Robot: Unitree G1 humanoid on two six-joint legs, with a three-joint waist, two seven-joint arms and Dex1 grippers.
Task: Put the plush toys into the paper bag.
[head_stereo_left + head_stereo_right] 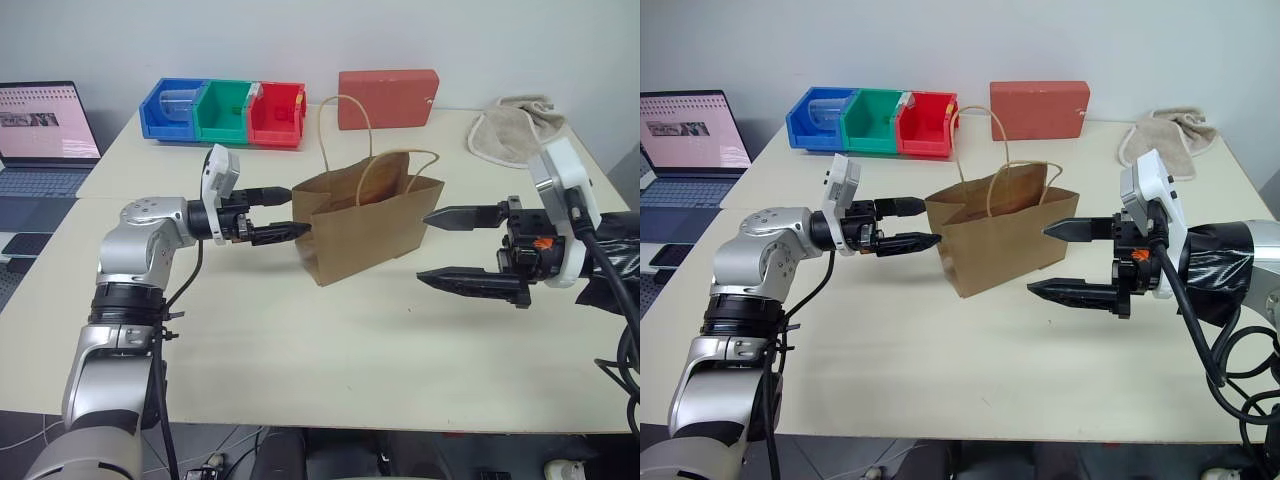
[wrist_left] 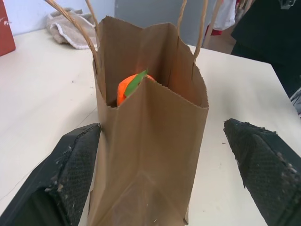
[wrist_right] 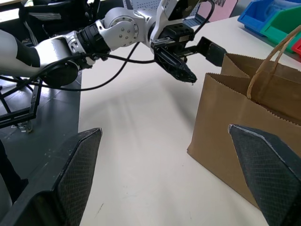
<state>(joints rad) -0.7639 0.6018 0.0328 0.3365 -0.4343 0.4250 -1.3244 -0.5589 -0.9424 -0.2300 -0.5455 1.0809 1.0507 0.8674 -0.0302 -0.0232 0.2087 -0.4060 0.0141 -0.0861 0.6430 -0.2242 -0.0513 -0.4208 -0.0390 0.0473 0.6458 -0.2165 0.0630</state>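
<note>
Standing on cream table [image 1: 300, 360]; laptop [image 1: 45, 135] beside

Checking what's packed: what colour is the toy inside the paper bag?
Orange with a green bit, best seen in the left wrist view.

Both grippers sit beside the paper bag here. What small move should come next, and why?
Probably move the left gripper in to the bag's left end, to hold it. The left gripper and right gripper stand open at either end of the upright paper bag, holding nothing. An orange plush toy already sits inside; whether the white one lies below it is hidden, and none lies on the table.
</note>
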